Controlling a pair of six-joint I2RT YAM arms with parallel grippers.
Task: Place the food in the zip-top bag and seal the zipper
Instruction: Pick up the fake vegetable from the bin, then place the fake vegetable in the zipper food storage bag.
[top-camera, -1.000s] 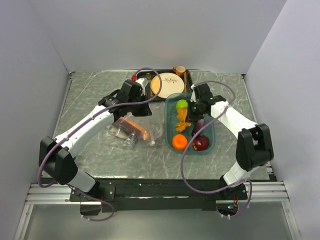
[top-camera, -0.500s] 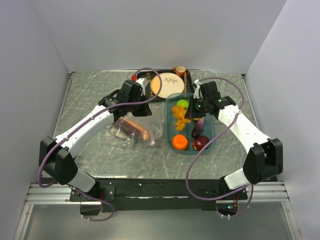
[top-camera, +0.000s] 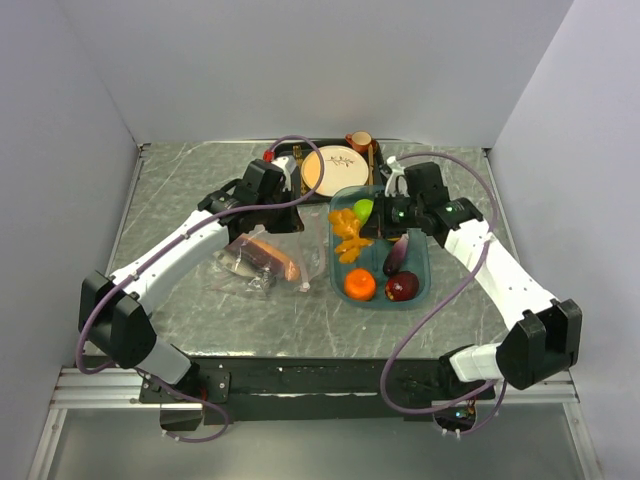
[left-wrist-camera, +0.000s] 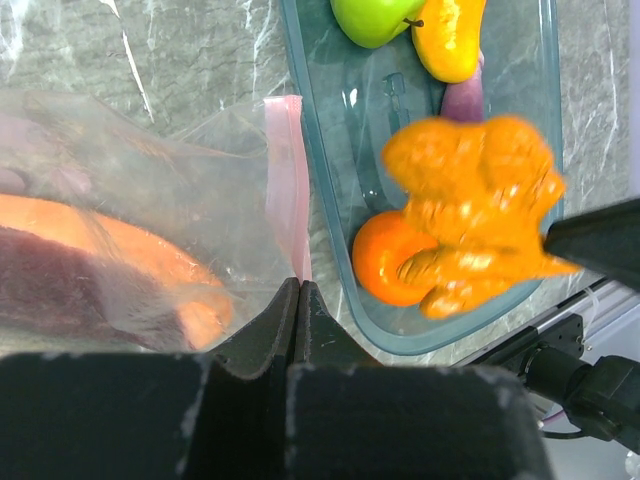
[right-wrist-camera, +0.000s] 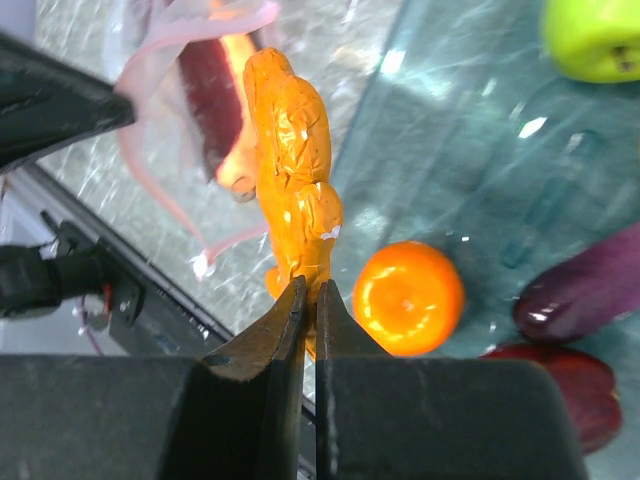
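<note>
R gripper (right-wrist-camera: 309, 296) is clamped on the lumpy orange-yellow toy food piece (right-wrist-camera: 290, 160). I see the jaws nipped tight on its near end, w/ the rest sticking straight out past the fingertips. From overhead, that piece (top-camera: 348, 235) hangs off the R gripper (top-camera: 377, 224) above the teal translucent oval tray (top-camera: 425, 275), over the tray side nearest the bag and clear of the tray floor.

In the R wrist cam, the round orange toy fruit (right-wrist-camera: 408, 298) sits on the tray floor just beside the fingertips. The purple toy eggplant (right-wrist-camera: 590, 290) & dark red toy apple (right-wrist-camera: 555, 385) lie further out on that same side. The green toy apple (right-wrist-camera: 595, 35) is well ahead of the fingertips at the tray's far end. A smooth yellow-orange piece (left-wrist-camera: 450, 35) lies just beside the green apple; I only get it on the L wrist cam.

L gripper (left-wrist-camera: 297, 292) is fully closed, pinching the mouth edge of the large clear crinkly zip-top bag (left-wrist-camera: 180, 190) partway along its pale pink zipper strip (left-wrist-camera: 285, 170). The strip runs on to both sides of the fingertips, and the film beside it is lifted, so the mouth looks open toward the tray.

Inside the bag, off to one side of the L fingertips, an orange piece (left-wrist-camera: 150, 260) & a dark brownish piece (left-wrist-camera: 50, 290) are pressed together. Overhead, the bag (top-camera: 250, 270) lies on the grey marbled table (top-camera: 180, 190) beside the tray, w/ the L gripper (top-camera: 275, 215) at its tray-side far corner. A cream-and-orange round plate (top-camera: 330, 170) sits beyond both grippers, toward the back wall.
</note>
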